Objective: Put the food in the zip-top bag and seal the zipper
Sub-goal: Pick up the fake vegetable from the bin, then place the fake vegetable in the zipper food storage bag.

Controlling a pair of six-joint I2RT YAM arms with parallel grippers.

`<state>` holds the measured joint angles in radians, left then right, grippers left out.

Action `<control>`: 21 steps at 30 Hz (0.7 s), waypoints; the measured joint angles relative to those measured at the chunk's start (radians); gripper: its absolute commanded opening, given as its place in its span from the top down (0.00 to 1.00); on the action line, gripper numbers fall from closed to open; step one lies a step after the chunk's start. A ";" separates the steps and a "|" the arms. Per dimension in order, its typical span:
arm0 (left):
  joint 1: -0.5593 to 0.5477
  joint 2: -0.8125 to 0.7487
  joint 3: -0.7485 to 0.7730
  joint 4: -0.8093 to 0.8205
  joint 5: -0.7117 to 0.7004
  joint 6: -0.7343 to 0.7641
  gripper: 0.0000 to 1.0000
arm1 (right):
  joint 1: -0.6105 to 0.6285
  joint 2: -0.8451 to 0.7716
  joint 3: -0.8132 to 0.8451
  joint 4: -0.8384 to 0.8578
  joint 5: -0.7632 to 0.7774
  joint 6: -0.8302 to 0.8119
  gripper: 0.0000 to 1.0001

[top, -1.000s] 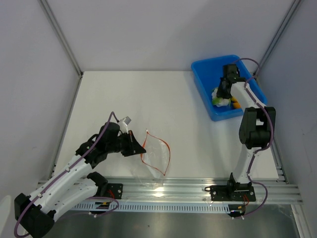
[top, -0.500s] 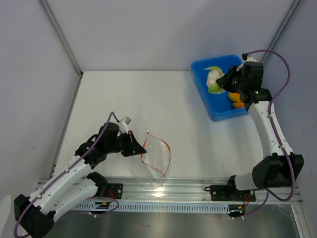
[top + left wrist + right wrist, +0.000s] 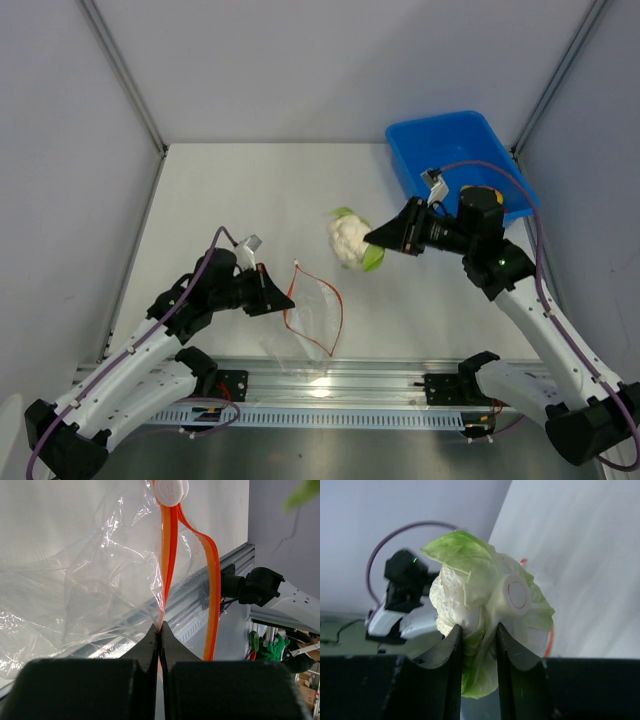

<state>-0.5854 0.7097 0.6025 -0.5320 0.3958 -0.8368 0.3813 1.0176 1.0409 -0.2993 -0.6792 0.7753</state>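
A white-and-green cauliflower, one piece of the food [image 3: 348, 241] [image 3: 485, 595], hangs in the air over the middle of the table. My right gripper [image 3: 373, 240] [image 3: 477, 632] is shut on its leafy base. Lower left of it, the clear zip-top bag [image 3: 308, 322] [image 3: 75, 575] is held up with its mouth gaping open. The orange zipper [image 3: 338, 308] [image 3: 168, 555] forms a loop around the mouth, with a white slider [image 3: 171, 491] at its far end. My left gripper [image 3: 281, 299] [image 3: 160, 626] is shut on one side of that zipper strip.
A blue bin [image 3: 450, 140] stands at the back right corner, behind the right arm. Grey walls close in the table on the left, back and right. A metal rail [image 3: 330, 385] runs along the near edge.
My right gripper lifted the cauliflower out of the blue bin and carried it left and nearer, toward the bag. The left gripper and bag have stayed put.
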 measured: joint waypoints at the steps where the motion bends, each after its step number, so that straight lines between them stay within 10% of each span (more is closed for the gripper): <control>1: 0.000 -0.001 0.000 0.000 0.000 -0.001 0.99 | 0.040 -0.024 -0.018 0.000 -0.003 0.021 1.00; 21: 0.000 -0.002 0.037 0.000 -0.018 -0.010 0.99 | 0.344 -0.229 -0.293 0.111 0.048 0.298 1.00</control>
<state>-0.5854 0.7082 0.6399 -0.5323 0.3782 -0.8463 0.7258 0.7887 0.7475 -0.1883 -0.6315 1.0729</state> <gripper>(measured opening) 0.005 0.284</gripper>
